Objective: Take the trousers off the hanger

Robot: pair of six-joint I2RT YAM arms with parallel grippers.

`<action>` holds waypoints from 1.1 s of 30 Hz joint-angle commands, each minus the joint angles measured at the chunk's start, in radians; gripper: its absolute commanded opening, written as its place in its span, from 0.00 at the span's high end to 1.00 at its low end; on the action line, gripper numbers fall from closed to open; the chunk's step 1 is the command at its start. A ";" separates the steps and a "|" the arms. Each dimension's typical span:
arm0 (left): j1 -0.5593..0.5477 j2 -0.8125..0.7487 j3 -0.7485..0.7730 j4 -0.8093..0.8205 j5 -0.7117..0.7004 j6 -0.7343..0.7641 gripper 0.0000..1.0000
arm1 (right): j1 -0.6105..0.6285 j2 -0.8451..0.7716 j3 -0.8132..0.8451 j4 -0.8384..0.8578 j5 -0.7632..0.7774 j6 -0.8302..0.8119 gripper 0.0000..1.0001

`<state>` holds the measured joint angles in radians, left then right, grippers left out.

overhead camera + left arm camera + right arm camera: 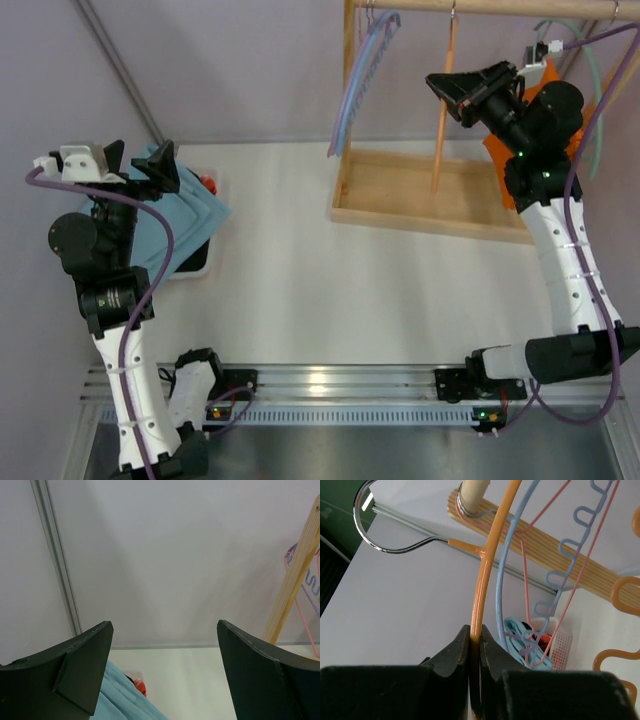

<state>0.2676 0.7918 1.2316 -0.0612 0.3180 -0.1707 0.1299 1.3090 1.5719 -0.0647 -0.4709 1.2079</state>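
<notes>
White arms [124,385], black joints [112,298], purple cables [165,245], black jaws

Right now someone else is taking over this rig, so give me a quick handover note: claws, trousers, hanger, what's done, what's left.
Left claw: open, empty, above the trousers.
Right claw: shut on the orange hanger, up by the wooden rack.
Trousers: off the hanger, draped over the bin at far left.
Done: trousers removed from the hanger.
Left: probably just putting the hanger away; whether it is hooked on the rack is unclear.
</notes>
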 commanded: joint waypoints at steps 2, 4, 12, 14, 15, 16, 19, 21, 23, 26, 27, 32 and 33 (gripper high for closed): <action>0.001 -0.016 -0.009 0.012 0.015 -0.041 0.09 | 0.033 0.088 0.163 0.094 0.113 0.012 1.00; 0.002 -0.020 -0.006 0.008 0.013 -0.041 0.08 | 0.033 0.142 0.227 0.089 0.127 0.002 1.00; 0.001 -0.028 -0.009 0.004 -0.003 -0.053 0.08 | 0.050 0.259 0.319 0.086 0.158 -0.007 1.00; 0.001 -0.028 -0.014 0.003 -0.005 -0.055 0.08 | 0.057 0.272 0.332 0.092 0.166 -0.007 1.00; 0.001 -0.028 -0.015 0.003 -0.007 -0.053 0.08 | 0.060 0.283 0.333 0.095 0.169 -0.008 1.00; 0.001 -0.029 -0.017 0.001 -0.007 -0.052 0.08 | 0.062 0.289 0.338 0.098 0.169 -0.010 1.00; 0.001 -0.029 -0.020 -0.015 -0.003 -0.041 0.08 | 0.073 0.312 0.346 0.098 0.173 -0.021 1.00; 0.001 -0.028 -0.023 -0.022 -0.003 -0.035 0.08 | 0.085 0.325 0.344 0.101 0.173 -0.031 1.00; 0.001 -0.031 -0.024 -0.023 -0.011 -0.030 0.08 | 0.100 0.331 0.339 0.103 0.175 -0.037 1.00; 0.002 -0.031 -0.024 -0.022 -0.013 -0.027 0.08 | 0.119 0.341 0.326 0.106 0.176 -0.051 1.00; 0.002 -0.031 -0.024 -0.022 -0.010 -0.027 0.08 | 0.122 0.346 0.321 0.108 0.178 -0.056 1.00; 0.002 -0.032 -0.027 -0.023 -0.014 -0.021 0.08 | 0.139 0.368 0.316 0.131 0.178 -0.068 1.00; 0.001 -0.032 -0.029 -0.022 -0.011 -0.023 0.08 | 0.140 0.375 0.318 0.137 0.176 -0.068 1.00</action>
<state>0.2676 0.7738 1.2148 -0.0982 0.3119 -0.2054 0.2455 1.6760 1.8481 -0.0254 -0.2966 1.1721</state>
